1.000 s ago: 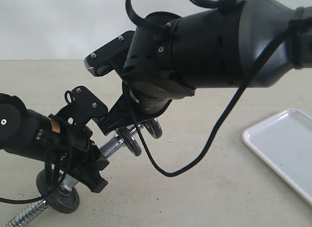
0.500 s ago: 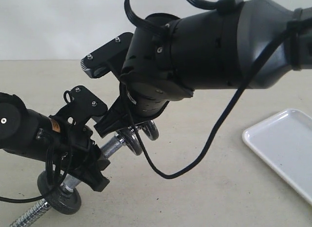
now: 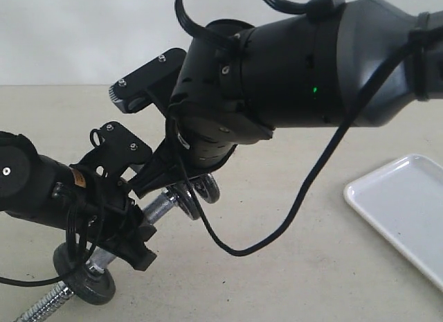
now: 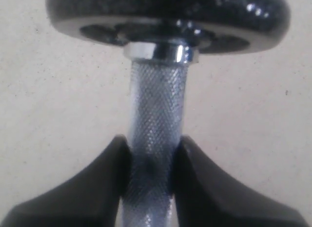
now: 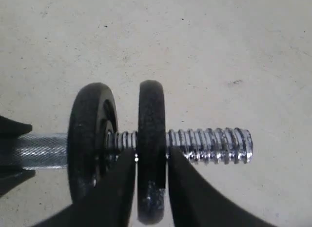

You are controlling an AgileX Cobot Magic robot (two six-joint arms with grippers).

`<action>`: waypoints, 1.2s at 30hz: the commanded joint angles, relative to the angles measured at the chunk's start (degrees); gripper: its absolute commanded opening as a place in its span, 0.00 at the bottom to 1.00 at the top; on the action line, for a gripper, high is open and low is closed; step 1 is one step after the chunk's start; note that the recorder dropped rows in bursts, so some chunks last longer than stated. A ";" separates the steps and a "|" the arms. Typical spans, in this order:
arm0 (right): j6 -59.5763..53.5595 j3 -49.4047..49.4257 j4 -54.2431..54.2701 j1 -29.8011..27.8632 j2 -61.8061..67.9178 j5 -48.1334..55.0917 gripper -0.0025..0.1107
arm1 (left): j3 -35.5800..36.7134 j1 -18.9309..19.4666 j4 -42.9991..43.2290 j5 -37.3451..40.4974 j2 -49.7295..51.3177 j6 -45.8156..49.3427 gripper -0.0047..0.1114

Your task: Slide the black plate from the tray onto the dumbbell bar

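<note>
Nearest, the left gripper (image 4: 153, 145) is clamped on the cross-hatched shaft of the dumbbell bar (image 3: 158, 206), holding it tilted off the table. Further along the bar, the black plate (image 5: 151, 110) sits threaded on the spiral end, just beside 1 fixed disc (image 5: 90, 139) with a narrow gap between them. The right gripper (image 5: 151, 156) brackets the plate's 2 faces closely; whether it presses cannot be told. Well apart from the bar, the tray (image 3: 408, 211) shows no plate. Judged: the slide-on is nearly finished. Next, let go cleanly and back off without dragging the plate outward.
</note>
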 commanded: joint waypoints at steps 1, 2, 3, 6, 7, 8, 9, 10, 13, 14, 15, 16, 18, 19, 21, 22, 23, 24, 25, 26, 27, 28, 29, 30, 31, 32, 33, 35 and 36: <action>0.32 -0.92 -0.15 0.50 -1.45 -1.00 0.50 | -2.12 -0.05 -2.12 -32.75 -1.77 -1.13 0.08; 0.42 -0.92 -0.16 0.50 -1.45 -0.06 0.58 | -2.12 -0.05 -2.12 -32.73 -1.77 -1.02 0.08; 0.42 -0.92 -0.16 0.50 -1.45 0.99 0.64 | -2.12 -0.05 -2.12 -32.73 -1.77 -1.02 0.08; 0.54 -0.92 -0.27 0.50 -1.45 3.56 0.68 | -2.12 -0.05 -2.12 -32.85 -1.77 -1.02 0.08; 0.44 -0.92 -0.27 0.50 -1.45 3.83 0.68 | -2.12 -0.05 -2.12 -32.85 -1.77 -1.02 0.08; 0.44 -0.92 -0.27 0.50 -1.45 3.83 0.68 | -2.12 -0.05 -2.12 -32.85 -1.77 -1.02 0.08; 0.44 -0.92 -0.27 0.50 -1.45 3.83 0.68 | -2.12 -0.05 -2.12 -32.85 -1.77 -1.02 0.08; 0.44 -0.92 -0.27 0.50 -1.45 3.83 0.68 | -2.12 -0.05 -2.12 -32.85 -1.77 -1.02 0.08; 0.44 -0.92 -0.27 0.50 -1.45 3.93 0.68 | -2.12 -0.05 -2.12 -32.85 -1.77 -1.02 0.08; 0.30 -0.92 -0.27 0.50 -1.45 4.10 0.68 | -2.12 -0.05 -2.12 -32.85 -1.77 -0.91 0.08; 0.15 -0.92 -0.27 0.50 -1.45 4.34 0.68 | -2.12 -0.05 -2.12 -32.85 -1.77 -0.91 0.08; -0.09 -0.92 -0.52 0.50 -1.45 4.74 0.68 | -2.12 -0.05 -2.12 -32.85 -1.77 -0.91 0.08; -0.90 -0.92 -0.89 0.50 -1.45 5.40 0.68 | -2.12 -0.05 -2.12 -32.85 -1.77 -0.91 0.08; -1.27 -0.92 -1.41 0.50 -1.45 6.05 0.68 | -2.12 -0.05 -2.12 -32.85 -1.77 -0.80 0.08; -1.68 -0.92 -3.72 0.50 -1.45 7.71 0.68 | -2.12 -0.05 -2.12 -32.85 -1.77 -0.68 0.08; -1.68 -0.92 -5.44 0.50 -1.45 8.88 0.68 | -2.12 -0.05 -2.12 -32.85 -1.77 -0.68 0.08; -1.68 -0.92 -7.35 0.50 -1.45 10.11 0.67 | -2.12 -0.05 -2.12 -32.85 -1.77 -0.68 0.08; -1.68 -0.92 -9.23 0.50 -1.45 11.62 0.65 | -2.12 -0.05 -2.12 -32.85 -1.77 -0.68 0.08; -1.68 -0.92 -11.71 0.50 -1.45 13.30 0.60 | -2.12 -0.05 -2.12 -32.85 -1.77 -0.68 0.08; -1.68 -0.92 -14.22 0.50 -1.45 15.03 0.52 | -2.12 -0.05 -2.12 -32.85 -1.77 -0.68 0.08; -1.68 -0.92 -16.22 0.50 -1.45 16.36 0.44 | -2.12 -0.05 -2.12 -32.98 -1.77 -0.70 0.08; -1.68 -0.92 -18.62 0.50 -1.45 17.87 0.30 | -2.12 -0.05 -2.12 -32.98 -1.77 -0.70 0.08; -1.68 -0.92 -20.99 0.50 -1.45 19.23 0.14 | -2.12 -0.05 -2.42 -33.10 -1.77 -0.70 0.08; -1.41 -0.92 -22.77 0.50 -1.45 20.12 0.01 | -2.12 -0.05 -3.15 -33.10 -1.77 -0.70 0.08; -0.75 -0.92 -24.81 0.50 -1.45 20.76 0.04 | -2.12 -0.05 -3.92 -33.10 -1.77 -0.70 0.08; -0.80 -0.92 -26.53 0.50 -1.45 21.43 0.03 | -2.12 -0.05 -4.76 -33.10 -1.77 -0.70 0.08; -0.80 -0.92 -27.24 0.50 -1.45 21.86 0.02 | -2.12 -0.05 -5.50 -33.10 -1.77 -0.70 0.08; -0.80 -0.92 -27.60 0.50 -1.45 22.33 0.02 | -2.12 -0.05 -5.90 -33.10 -1.77 -0.70 0.08; -0.80 -0.92 -27.60 0.50 -1.45 22.47 0.02 | -2.12 -0.05 -6.59 -33.10 -1.77 -0.70 0.08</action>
